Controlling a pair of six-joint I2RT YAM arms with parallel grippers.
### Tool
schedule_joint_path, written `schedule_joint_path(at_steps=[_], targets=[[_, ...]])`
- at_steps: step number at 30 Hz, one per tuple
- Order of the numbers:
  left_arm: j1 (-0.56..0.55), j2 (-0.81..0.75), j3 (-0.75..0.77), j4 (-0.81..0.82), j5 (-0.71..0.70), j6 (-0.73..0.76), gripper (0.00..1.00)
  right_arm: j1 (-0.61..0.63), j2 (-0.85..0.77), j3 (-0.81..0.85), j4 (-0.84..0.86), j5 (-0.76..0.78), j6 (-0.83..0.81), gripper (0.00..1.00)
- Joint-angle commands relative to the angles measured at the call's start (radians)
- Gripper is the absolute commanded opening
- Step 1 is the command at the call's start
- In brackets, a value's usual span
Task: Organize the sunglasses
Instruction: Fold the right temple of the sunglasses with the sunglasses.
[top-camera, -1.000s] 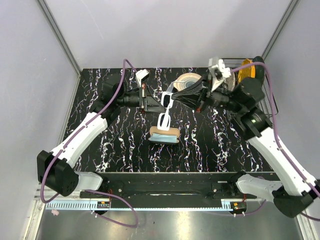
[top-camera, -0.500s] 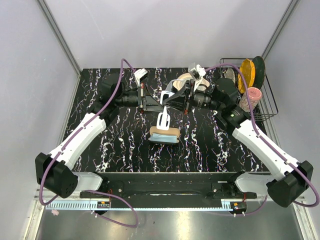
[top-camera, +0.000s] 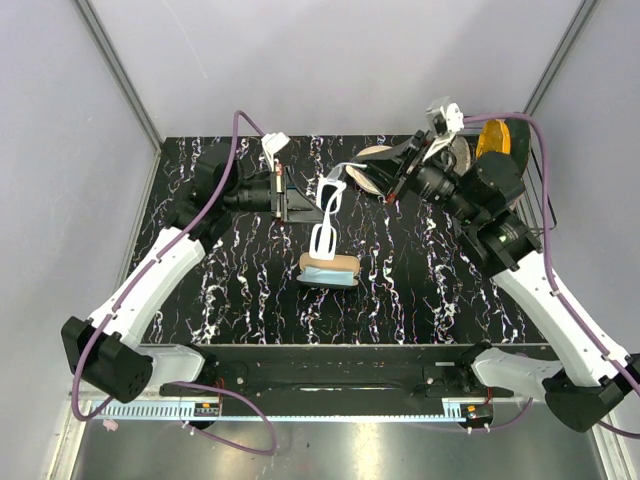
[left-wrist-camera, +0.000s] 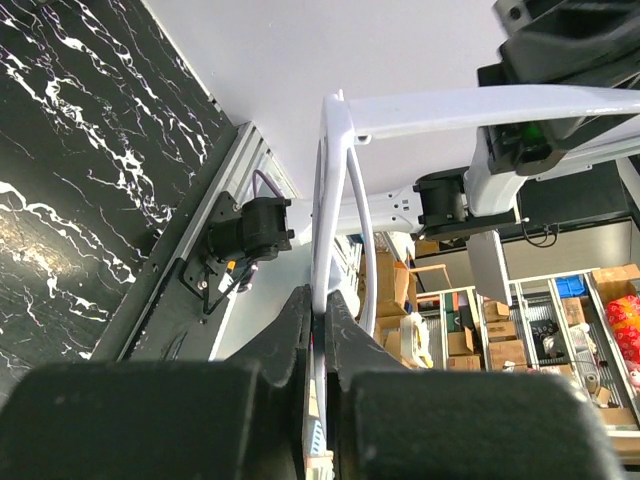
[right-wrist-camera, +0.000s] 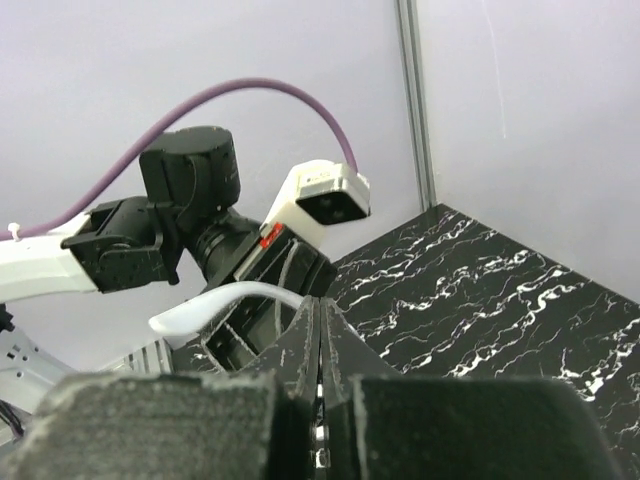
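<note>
The sunglasses (top-camera: 325, 215), a thin white frame, hang upright above the middle of the table. My left gripper (top-camera: 303, 205) is shut on their rim; in the left wrist view the frame (left-wrist-camera: 335, 200) rises out of the closed jaws of that gripper (left-wrist-camera: 322, 310). One folding arm (top-camera: 358, 165) sticks out to the right. My right gripper (top-camera: 385, 178) is shut beside its end; in the right wrist view the white arm (right-wrist-camera: 220, 300) curves behind the closed tips of the right gripper (right-wrist-camera: 319, 305). Below them lies the open black case (top-camera: 345, 264) with a light blue cloth (top-camera: 325, 276) in it.
A wire rack (top-camera: 540, 215) stands at the back right with orange and green items (top-camera: 492, 138). A round tan roll (top-camera: 372, 155) sits behind the right gripper. Grey walls close off the table's back and sides.
The right gripper has closed fully and pulled back to the right and away from the frame. The sunglasses' arm now stretches out towards it. The left gripper has kept its hold.
</note>
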Motion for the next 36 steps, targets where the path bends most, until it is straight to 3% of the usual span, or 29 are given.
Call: schedule_joint_path(at_steps=[1,5,8,9,12,18,27,30,31,34,36], targets=[[0.004,-0.039,0.040,-0.013,-0.017,0.045,0.00,0.008,0.057,0.120,-0.077,0.054,-0.037,0.00],[0.004,-0.055,0.037,-0.014,-0.004,0.065,0.00,0.006,0.121,0.222,-0.132,0.013,-0.068,0.00],[0.006,-0.061,0.040,-0.039,-0.013,0.075,0.00,0.006,0.166,0.267,-0.152,-0.108,-0.086,0.00],[0.004,-0.062,0.040,-0.045,-0.023,0.074,0.00,0.006,0.172,0.267,-0.146,-0.220,-0.086,0.00],[0.004,-0.061,0.038,-0.049,-0.032,0.066,0.00,0.008,0.171,0.205,-0.053,-0.443,-0.044,0.01],[0.004,-0.082,0.015,-0.008,-0.029,0.036,0.00,0.017,0.166,0.097,-0.033,-0.575,-0.019,0.04],[0.004,-0.090,-0.005,0.112,-0.001,-0.035,0.00,0.029,0.192,0.052,-0.102,-0.463,-0.063,0.04],[0.007,-0.072,0.011,0.012,-0.042,0.028,0.00,0.029,0.187,0.086,-0.137,-0.353,-0.070,0.08],[0.009,-0.066,0.029,-0.088,-0.065,0.090,0.00,0.029,0.175,0.101,-0.143,-0.312,-0.067,0.10],[0.021,-0.041,0.078,-0.331,-0.223,0.210,0.00,0.029,0.140,0.117,-0.164,-0.103,-0.042,0.15],[0.030,-0.036,0.077,-0.384,-0.325,0.272,0.00,0.027,0.137,0.131,-0.218,0.030,-0.039,0.23]])
